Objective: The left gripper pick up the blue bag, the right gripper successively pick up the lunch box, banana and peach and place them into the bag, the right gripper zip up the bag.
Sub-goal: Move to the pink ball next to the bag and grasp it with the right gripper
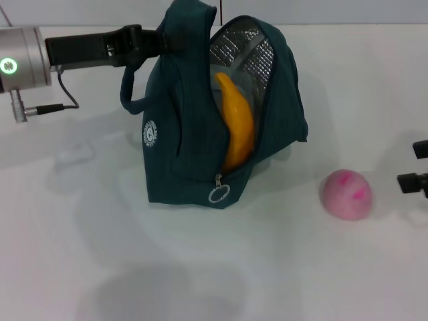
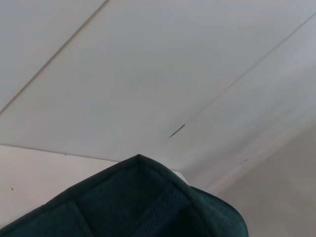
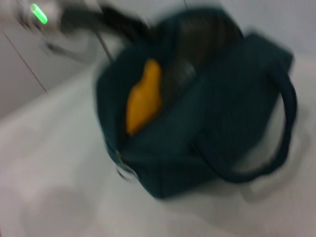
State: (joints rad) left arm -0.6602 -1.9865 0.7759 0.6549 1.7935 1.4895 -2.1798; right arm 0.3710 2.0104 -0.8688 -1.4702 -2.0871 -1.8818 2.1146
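The blue bag [image 1: 180, 154] stands on the white table with its zip open and its silver lining showing. My left gripper [image 1: 167, 40] reaches in from the left and is shut on the bag's top edge, holding it up. The banana [image 1: 235, 124] stands on end inside the opening, wholly within the bag. On the table to the right of the bag lies the pink peach [image 1: 346, 194]. My right gripper [image 1: 418, 166] is at the right edge, open and empty, just right of the peach. The right wrist view shows the bag [image 3: 207, 133] and banana [image 3: 143, 96]. The lunch box is hidden.
The zip's ring pull [image 1: 219, 194] hangs at the bag's lower front corner. One handle [image 1: 130, 90] loops out on the bag's left side. In the left wrist view only teal bag fabric [image 2: 148, 207] shows against a white wall.
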